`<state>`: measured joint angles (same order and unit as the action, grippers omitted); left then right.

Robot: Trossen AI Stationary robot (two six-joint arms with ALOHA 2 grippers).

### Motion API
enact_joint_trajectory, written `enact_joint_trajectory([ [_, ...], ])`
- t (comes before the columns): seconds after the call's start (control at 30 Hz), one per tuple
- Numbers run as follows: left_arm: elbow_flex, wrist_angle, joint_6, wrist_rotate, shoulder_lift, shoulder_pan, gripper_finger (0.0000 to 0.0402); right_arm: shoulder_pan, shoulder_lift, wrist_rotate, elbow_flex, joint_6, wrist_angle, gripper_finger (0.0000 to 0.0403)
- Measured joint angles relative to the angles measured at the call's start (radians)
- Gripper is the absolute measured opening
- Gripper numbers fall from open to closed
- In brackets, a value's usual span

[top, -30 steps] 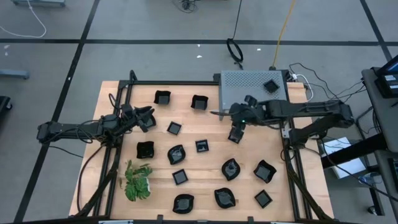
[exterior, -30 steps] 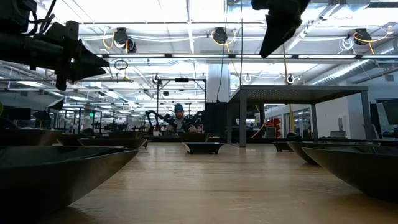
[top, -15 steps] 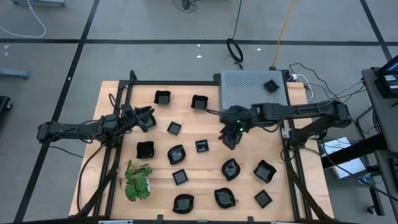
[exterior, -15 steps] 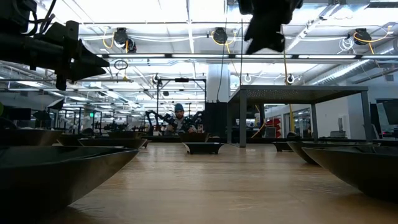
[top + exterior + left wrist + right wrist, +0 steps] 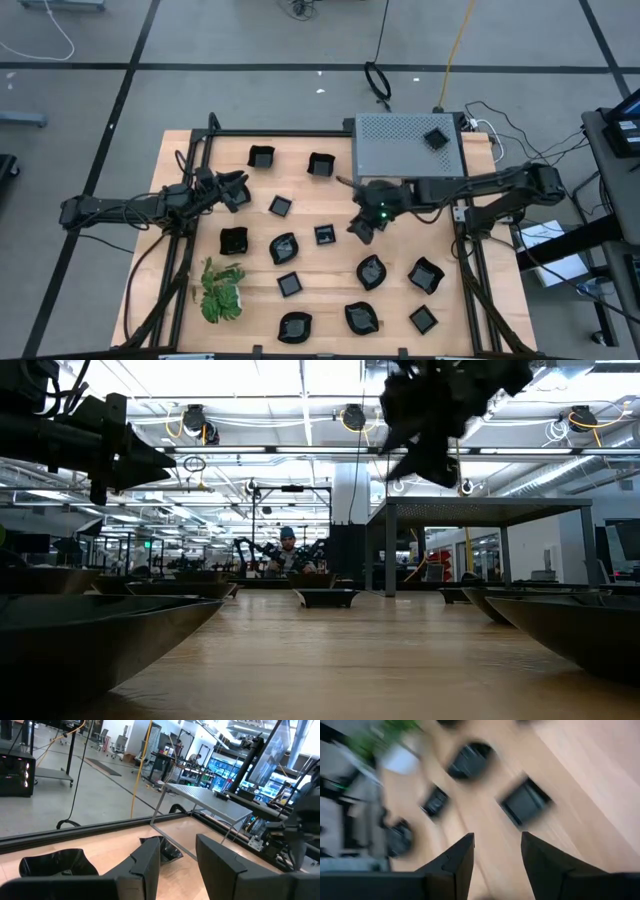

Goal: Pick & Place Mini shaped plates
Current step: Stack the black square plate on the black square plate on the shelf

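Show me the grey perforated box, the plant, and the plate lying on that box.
grey perforated box [image 5: 395, 150], high view, bare lid.
plant [image 5: 221, 291], high view, leaves.
plate on the box [image 5: 436, 139], high view, its middle.

right arm: swings in toward table centre, wrist now lower and further left in the high view than a second ago
right gripper: moves off the spot beside the grey box to just beside the small square plate; fingers apart, nothing between them
low view: right gripper shifts from right of centre to centre
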<state>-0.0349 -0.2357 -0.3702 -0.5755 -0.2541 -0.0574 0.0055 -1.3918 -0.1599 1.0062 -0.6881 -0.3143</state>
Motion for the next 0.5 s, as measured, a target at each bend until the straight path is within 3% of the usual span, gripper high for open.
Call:
enact_joint_trajectory([
  [0.23, 0.0, 0.0, 0.0, 0.0, 0.0, 0.0, 0.0129, 0.045, 0.0, 0.142, 0.019, 0.002, -0.256, 0.0153],
  [0.4, 0.0, 0.0, 0.0, 0.0, 0.0, 0.0, 0.0129, 0.093, -0.026, 0.331, 0.019, 0.233, -0.292, 0.0153],
  [0.5, 0.0, 0.0, 0.0, 0.0, 0.0, 0.0, 0.0129, 0.115, -0.057, 0.369, 0.019, 0.363, -0.302, 0.0153],
])
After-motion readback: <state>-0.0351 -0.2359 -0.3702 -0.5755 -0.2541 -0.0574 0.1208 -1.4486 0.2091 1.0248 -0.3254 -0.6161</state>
